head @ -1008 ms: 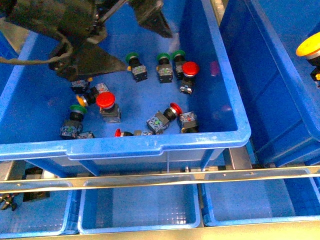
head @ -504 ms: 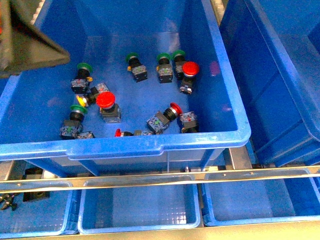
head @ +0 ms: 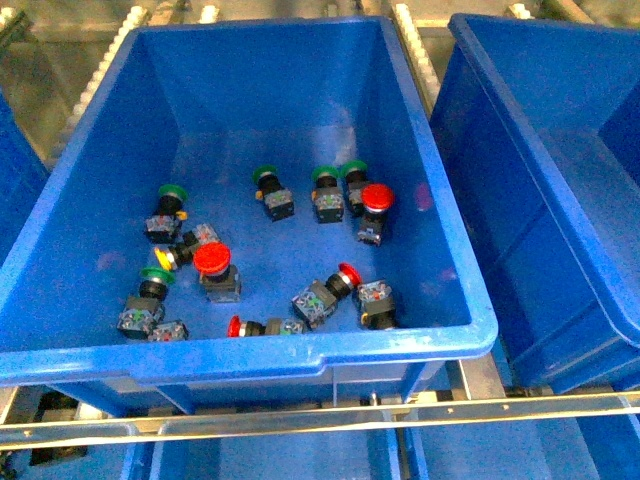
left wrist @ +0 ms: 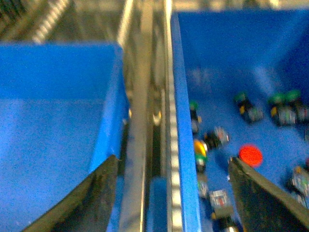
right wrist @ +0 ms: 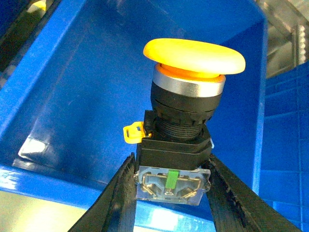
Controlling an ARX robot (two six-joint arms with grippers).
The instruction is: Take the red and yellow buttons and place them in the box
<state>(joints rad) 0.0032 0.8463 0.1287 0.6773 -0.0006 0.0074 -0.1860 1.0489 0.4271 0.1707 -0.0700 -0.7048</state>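
Looking from the front, we see neither arm, so nothing stands over the large blue tote (head: 250,350) in the middle. A toothed grey rail (head: 413,50) runs along its three o'clock side and parts it from the box (head: 540,200), whose wall rises just beside it. At nine o'clock the corner of another blue tote (head: 15,170) shows. At six o'clock a metal bar (head: 400,410) crosses above small blue trays (head: 280,455).

Loose switches lie scattered on the floor of the large tote. We count four red buttons (head: 211,258): one cap-up toward eight o'clock, one toward two o'clock, one on its side toward five o'clock and one against the six o'clock wall. A second yellow button (head: 163,257) lies just beside the eight o'clock red one, at its nine o'clock. The green buttons (head: 264,176) sit mostly in a loose row toward twelve o'clock, with two more near the nine o'clock wall.

On the right wrist camera, the right gripper (right wrist: 171,162) is clamped on the yellow button (right wrist: 193,55). Its fingers (right wrist: 111,203) press both sides of the contact block, the cap points away from the wrist, and deep blue tote walls lie behind it.

The left gripper (left wrist: 173,162) has its fingers (left wrist: 96,198) spread wide with nothing between them, above the large tote's rim and the gap to the neighbouring tote.
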